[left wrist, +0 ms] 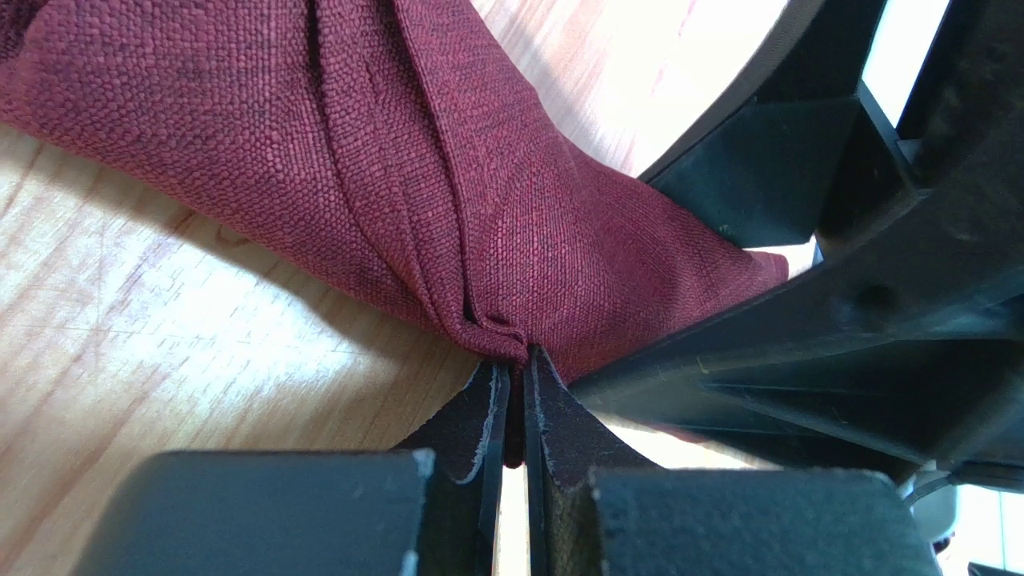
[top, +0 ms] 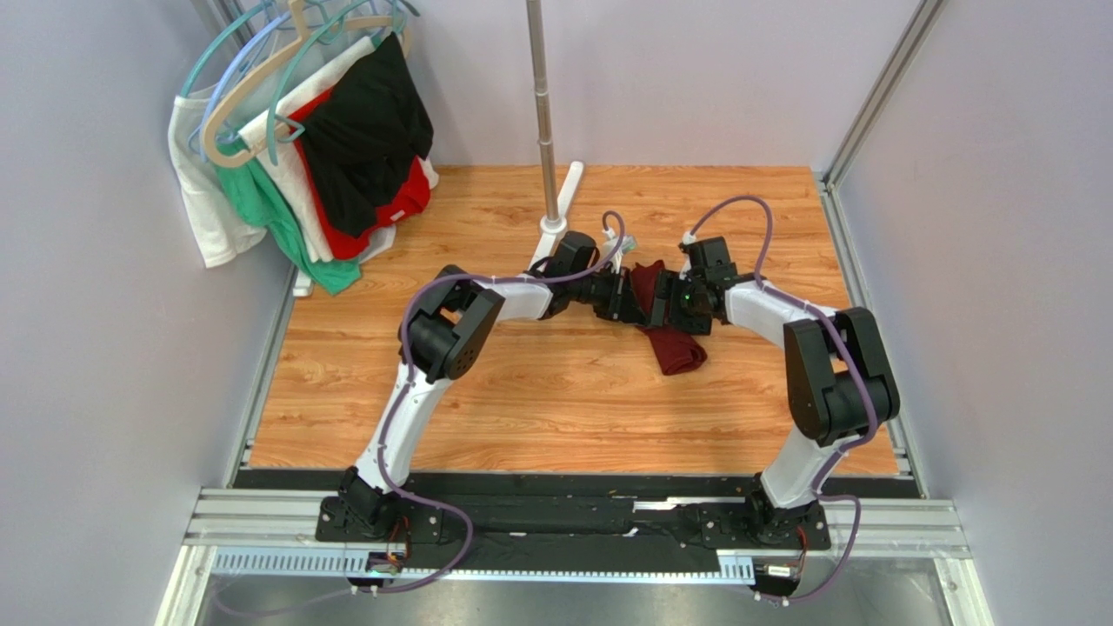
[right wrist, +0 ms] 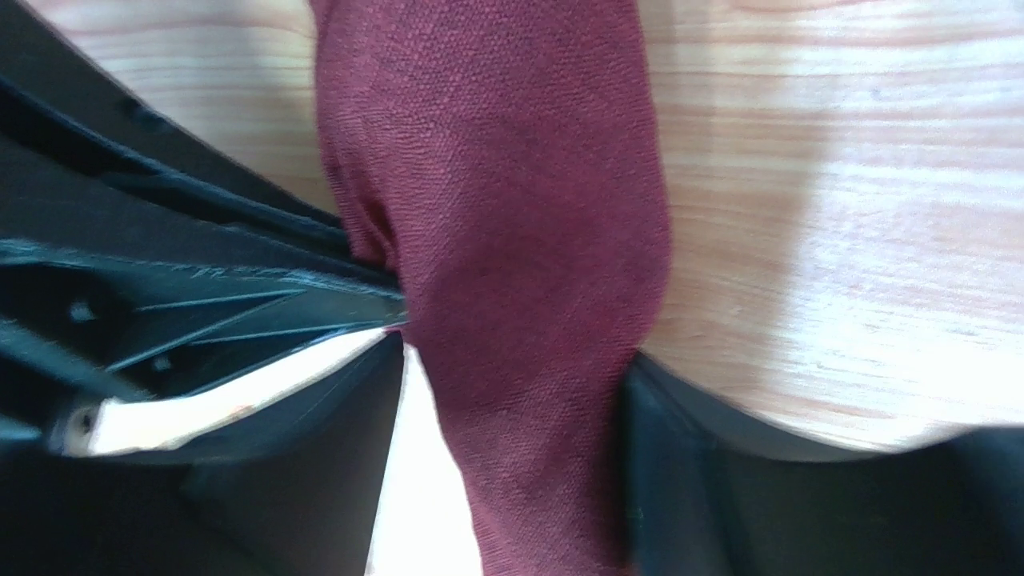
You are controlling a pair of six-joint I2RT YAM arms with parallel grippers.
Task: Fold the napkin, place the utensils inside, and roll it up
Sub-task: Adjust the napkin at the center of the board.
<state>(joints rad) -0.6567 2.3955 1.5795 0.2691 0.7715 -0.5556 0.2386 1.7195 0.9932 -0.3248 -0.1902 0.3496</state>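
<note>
Napkin blurred; cropped top and bottom

One table of pale wood. Two arms bolted at its near edge, the left arm from seven o'clock and the right arm from five o'clock. Two grippers, one apiece: the left gripper and the right gripper, each with two fingers. One napkin, a single maroon cloth just off the middle toward three o'clock. One metal pole at twelve o'clock, on one white foot. One bunch of clothes at ten o'clock: one black garment, one red garment, one green garment, and white garments, two at least, overlapping. Several hangers, too tangled for me to count
</note>
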